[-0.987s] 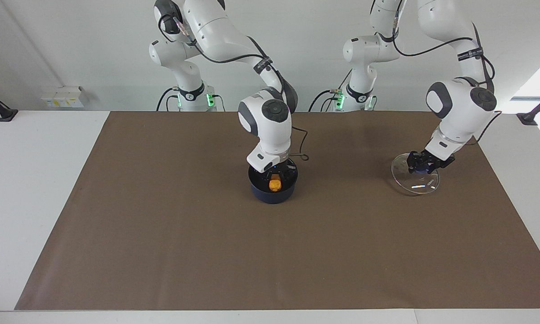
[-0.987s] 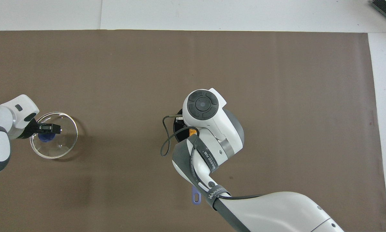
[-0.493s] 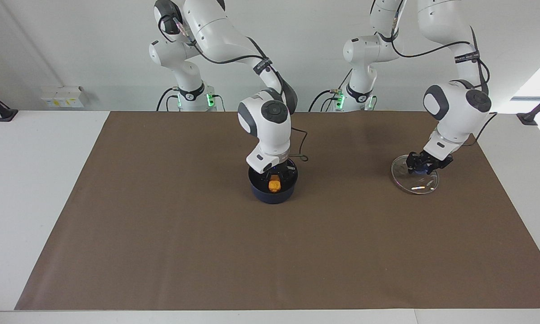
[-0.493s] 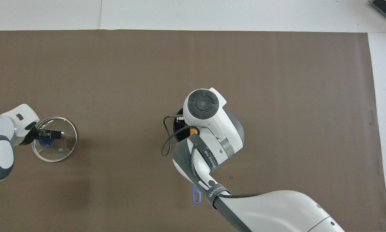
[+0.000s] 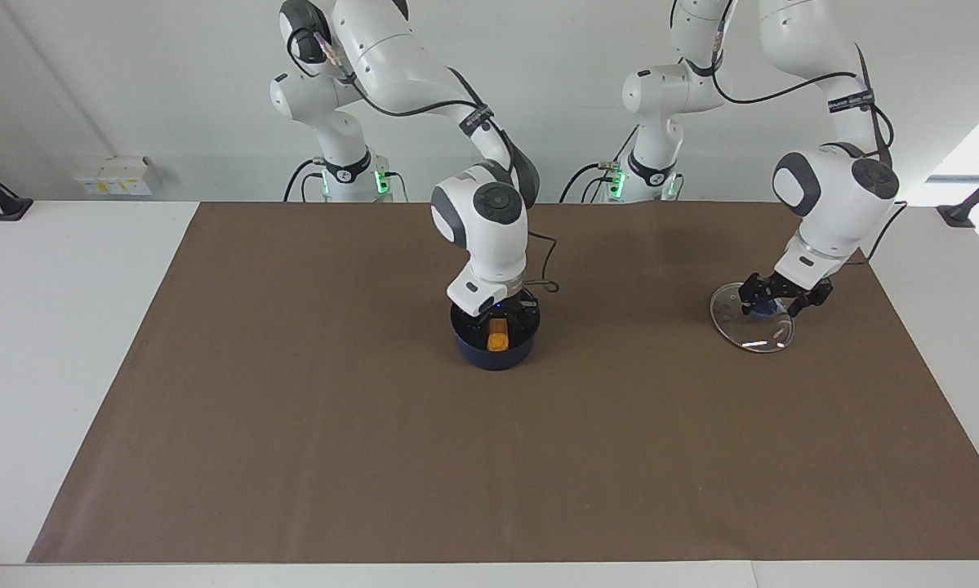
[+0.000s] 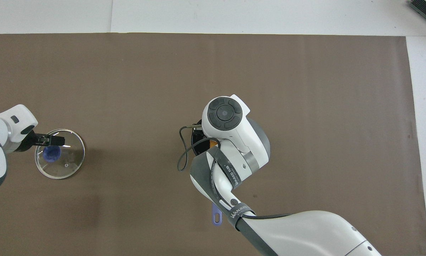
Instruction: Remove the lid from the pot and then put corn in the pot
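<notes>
A brown paper-like mat [image 5: 293,457] covers most of the white table [image 5: 64,343], flat and matte. The right arm's glossy white shell bends down over the middle of the mat, its right gripper [image 5: 499,317] dipped into the mouth of the pot [image 5: 493,353], a small round navy saucepan with a dark inside. From overhead only the tip of the pot's long straight blue handle [image 6: 216,217] shows past the arm, pointing toward the robots. The corn [image 5: 497,336], a stubby orange-yellow cob, sits inside the pot just under that gripper; whether the fingers have let it go I cannot tell. Toward the left arm's end of the table the lid [image 5: 752,318] lies flat on the mat, a clear glass disc with a thin metal rim. The left gripper [image 5: 783,294] hangs just over it, fingers spread apart, its blue knob [image 6: 51,153] free beneath them.
</notes>
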`<state>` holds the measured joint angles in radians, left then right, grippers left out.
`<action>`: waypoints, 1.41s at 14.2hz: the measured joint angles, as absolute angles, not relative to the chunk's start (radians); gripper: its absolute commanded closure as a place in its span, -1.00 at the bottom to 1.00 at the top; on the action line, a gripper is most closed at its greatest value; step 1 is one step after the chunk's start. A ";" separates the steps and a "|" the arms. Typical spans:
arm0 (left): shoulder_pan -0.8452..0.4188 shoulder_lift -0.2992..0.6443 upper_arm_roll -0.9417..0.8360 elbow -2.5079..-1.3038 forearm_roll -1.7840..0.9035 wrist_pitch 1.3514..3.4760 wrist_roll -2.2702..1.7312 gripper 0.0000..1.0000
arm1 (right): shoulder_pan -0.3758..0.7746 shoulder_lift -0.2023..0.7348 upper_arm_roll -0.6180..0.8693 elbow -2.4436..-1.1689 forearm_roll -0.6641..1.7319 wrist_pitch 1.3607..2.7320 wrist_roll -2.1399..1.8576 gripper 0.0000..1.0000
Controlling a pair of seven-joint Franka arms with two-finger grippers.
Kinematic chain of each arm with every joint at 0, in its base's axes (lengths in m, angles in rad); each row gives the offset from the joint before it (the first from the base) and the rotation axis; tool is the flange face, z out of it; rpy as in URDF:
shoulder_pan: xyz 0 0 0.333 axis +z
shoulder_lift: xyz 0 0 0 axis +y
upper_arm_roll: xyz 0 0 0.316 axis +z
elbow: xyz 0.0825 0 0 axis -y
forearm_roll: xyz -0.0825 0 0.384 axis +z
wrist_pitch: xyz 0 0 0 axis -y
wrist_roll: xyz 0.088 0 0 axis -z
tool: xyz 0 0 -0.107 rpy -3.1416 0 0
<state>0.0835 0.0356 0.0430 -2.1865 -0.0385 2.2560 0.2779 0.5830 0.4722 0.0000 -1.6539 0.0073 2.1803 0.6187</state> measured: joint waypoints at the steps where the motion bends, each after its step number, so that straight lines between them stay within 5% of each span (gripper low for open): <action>1: 0.083 0.036 0.040 -2.141 -0.039 2.203 0.278 -1.00 | 0.583 0.461 0.000 -1.648 0.007 2.177 0.619 -1.00; 9: 0.001 0.036 0.029 -1.874 -0.039 1.886 0.213 -1.00 | 0.517 0.192 -0.024 -1.630 0.007 1.920 0.604 -1.00; 20: -0.114 0.036 0.028 -1.651 -0.035 1.633 0.085 -1.00 | 0.244 -0.006 -0.027 -1.633 0.007 1.625 0.250 -1.00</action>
